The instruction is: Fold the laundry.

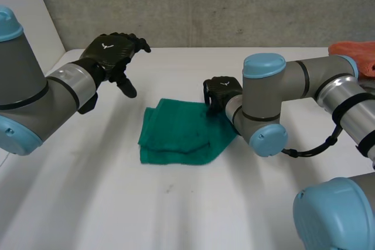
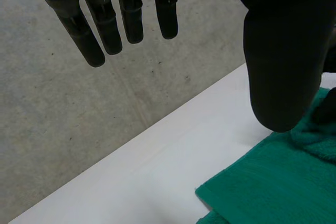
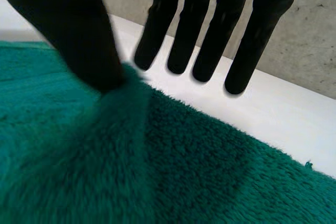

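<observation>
The right robot hand (image 1: 221, 91), fingers straight, rests at the right edge of the green towel (image 1: 179, 136), while the left robot hand (image 1: 112, 51) hovers spread, well apart.

Both arms are stout grey cylinders capped with round light-blue discs, and their silver wrist sleeves are ringed by black bands. In the head view the left arm (image 1: 35, 95) is at 9 o'clock and the right arm (image 1: 304, 86) at 3 o'clock. The left hand (image 1: 111, 51) and right hand (image 1: 221, 91) are matte black, each with a small white Y-shaped mark on its back. The fingers (image 2: 131, 19) are slim and round-tipped, the thumb (image 2: 283, 66) far thicker.
</observation>
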`<state>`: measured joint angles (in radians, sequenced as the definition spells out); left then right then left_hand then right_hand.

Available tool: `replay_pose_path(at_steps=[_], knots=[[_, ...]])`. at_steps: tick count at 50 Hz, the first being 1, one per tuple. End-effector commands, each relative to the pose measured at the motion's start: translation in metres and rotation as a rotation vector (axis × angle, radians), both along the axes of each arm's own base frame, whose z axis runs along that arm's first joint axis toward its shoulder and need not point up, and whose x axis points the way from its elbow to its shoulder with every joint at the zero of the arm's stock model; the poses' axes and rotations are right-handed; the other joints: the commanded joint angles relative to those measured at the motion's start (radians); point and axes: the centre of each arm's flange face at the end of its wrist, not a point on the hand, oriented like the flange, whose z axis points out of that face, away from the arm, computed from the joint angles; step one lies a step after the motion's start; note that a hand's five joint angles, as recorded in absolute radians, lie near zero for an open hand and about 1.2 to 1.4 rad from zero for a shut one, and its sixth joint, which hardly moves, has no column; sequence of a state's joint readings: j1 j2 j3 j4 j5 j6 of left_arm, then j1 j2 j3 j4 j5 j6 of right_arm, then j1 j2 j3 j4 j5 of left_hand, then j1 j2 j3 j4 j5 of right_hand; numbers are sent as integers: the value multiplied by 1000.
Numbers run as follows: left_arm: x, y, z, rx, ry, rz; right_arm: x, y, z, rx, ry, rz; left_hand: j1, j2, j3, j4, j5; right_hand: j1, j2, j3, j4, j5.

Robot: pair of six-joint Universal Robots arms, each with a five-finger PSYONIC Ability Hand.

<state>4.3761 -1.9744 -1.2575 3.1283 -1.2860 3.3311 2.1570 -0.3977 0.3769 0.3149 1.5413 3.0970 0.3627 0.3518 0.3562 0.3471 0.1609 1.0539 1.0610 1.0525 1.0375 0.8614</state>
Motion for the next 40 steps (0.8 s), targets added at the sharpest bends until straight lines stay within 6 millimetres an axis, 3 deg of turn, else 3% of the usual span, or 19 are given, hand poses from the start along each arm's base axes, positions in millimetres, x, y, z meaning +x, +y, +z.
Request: replay_pose_path(at_steps=[1, 4, 9, 14, 21, 24, 25, 26, 27, 30, 35, 40], knots=[[10, -5, 2, -3, -1, 30, 11, 9, 18, -53, -1, 32, -17, -6, -11, -1, 10, 342, 335, 344, 359, 360], [18, -9, 6, -11, 1, 52, 27, 28, 35, -93, -22, 109, -17, -6, -11, -2, 10, 342, 335, 344, 359, 360], [35, -14, 18, -40, 9, 101, 53, 55, 43, -161, -38, 256, -20, -9, -14, -4, 7, 342, 335, 344, 359, 360], [58, -20, 34, -77, 23, 155, 78, 96, 33, -188, -25, 505, -23, -12, -16, -7, 4, 342, 335, 344, 359, 360], [66, -20, 33, -74, 17, 153, 92, 119, 10, -174, -11, 632, -23, -12, -16, -7, 4, 342, 335, 344, 359, 360], [65, -19, 29, -60, 15, 142, 90, 107, 15, -226, 23, 509, -26, -15, -19, -10, 1, 342, 335, 344, 359, 360], [65, -18, 28, -57, 14, 139, 86, 99, 17, -236, 30, 448, -26, -15, -19, -10, 1, 217, 210, 218, 233, 235], [63, -17, 26, -49, 13, 133, 77, 81, 27, -266, 38, 308, -26, -15, -19, -10, 1, -345, -352, -344, -329, -327], [62, -16, 24, -45, 12, 132, 70, 70, 34, -283, 38, 234, -29, -18, -22, -13, -2, -441, -448, -440, -424, -423], [58, -17, 19, -35, 8, 122, 44, 36, 46, -277, 21, 50, -29, -18, -22, -13, -2, -433, -440, -432, -417, -415], [51, -18, 9, -13, -3, 105, 22, 17, 32, -69, -87, 61, -29, -18, -22, -13, -2, -427, -434, -426, -411, -409], [46, -15, 3, -5, -18, 96, -1, 4, 14, 59, -67, 8, -29, -18, -22, -13, -2, -430, -437, -429, -414, -412]])
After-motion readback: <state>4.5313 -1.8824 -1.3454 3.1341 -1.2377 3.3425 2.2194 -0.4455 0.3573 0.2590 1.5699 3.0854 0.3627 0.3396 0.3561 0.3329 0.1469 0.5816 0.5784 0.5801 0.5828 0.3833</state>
